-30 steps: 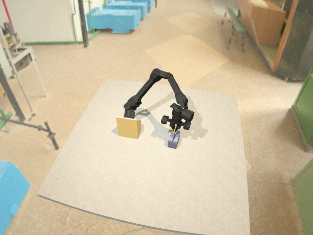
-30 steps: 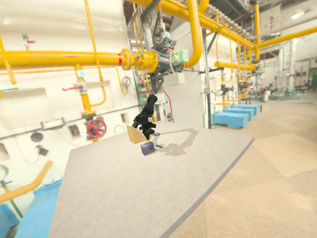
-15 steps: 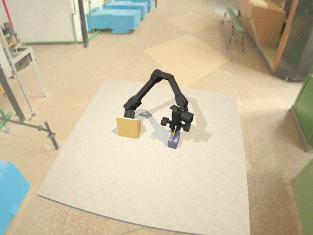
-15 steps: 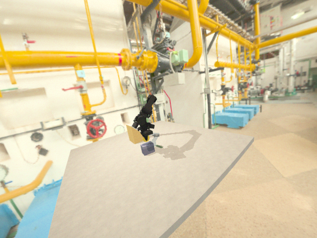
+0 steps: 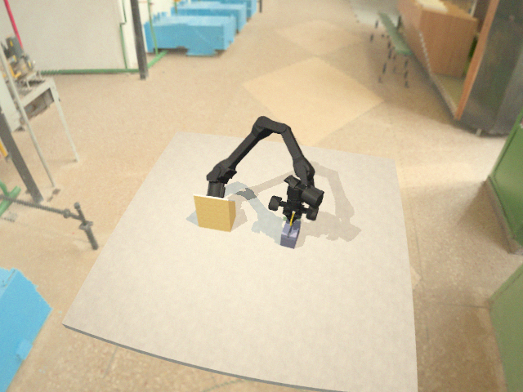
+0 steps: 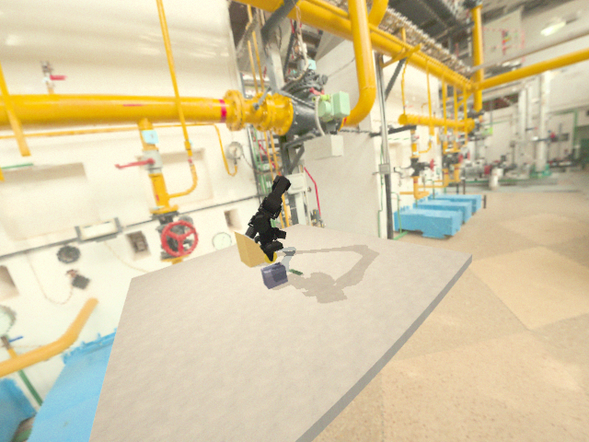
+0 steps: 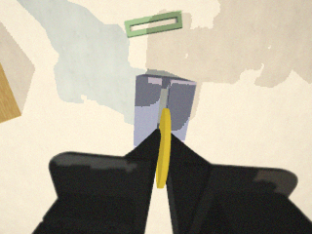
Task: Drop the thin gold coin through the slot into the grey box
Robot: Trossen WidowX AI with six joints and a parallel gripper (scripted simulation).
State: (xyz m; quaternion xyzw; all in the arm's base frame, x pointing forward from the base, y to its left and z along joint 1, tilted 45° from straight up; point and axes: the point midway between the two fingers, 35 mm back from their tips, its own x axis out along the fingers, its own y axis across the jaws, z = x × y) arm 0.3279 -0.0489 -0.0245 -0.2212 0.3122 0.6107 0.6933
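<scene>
From above, I see a pale grey table (image 5: 236,295) (image 6: 228,352) (image 7: 253,122) on a speckled tan floor with lighter diamond patches. Beyond it stand blue blocks, a green bench and a brown wooden counter, with green cabinets at one side. On the table I count one black arm (image 5: 293,147) (image 6: 273,204), one wooden block (image 5: 214,213) (image 6: 248,250) (image 7: 7,97) with a white top edge, standing in front of the arm's foot, and one small bluish-grey box (image 5: 289,240) (image 6: 274,276) (image 7: 147,119). The fingers (image 5: 292,218) (image 6: 271,257) are closed on one gold coin (image 5: 292,218) (image 6: 273,257) (image 7: 165,151), which they hold on edge near the box.

From the side, the room is full of thick yellow pipes along a white wall. I count one big red wheel (image 6: 179,238) down low on the wall and three blue blocks in a row on the floor at the back. The coin shows at the fingertips, above the box. Behind the box lies one green holder (image 6: 295,272) (image 7: 129,29).

From the wrist, the table looks cream, with shadows across it. The coin is pinched between the two fingers, upright, roughly in line with the single slot (image 7: 163,102) in the box's lid. The green holder has nothing standing in it. I can't read any writing or brand anywhere.
</scene>
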